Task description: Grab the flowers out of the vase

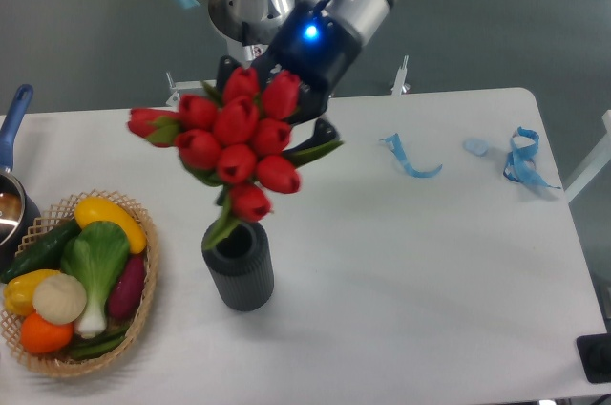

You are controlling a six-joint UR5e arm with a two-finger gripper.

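— What sits around the vase [238, 266]?

— Left of it, near the table's [430, 281] left edge, a wicker basket [143, 305] of vegetables, with a blue-handled pot [11, 185] behind. Far right: blue ribbon scraps [410, 159] (well apart from everything else).

— And the flowers [237, 142]?

— Raised above the vase, lowest stem tips just at its mouth. The gripper [286, 123] is behind the bunch, clamped on the flowers; its fingers are mostly hidden by buds.

— Open room?

— Bare white tabletop stretches right and forward of the vase.
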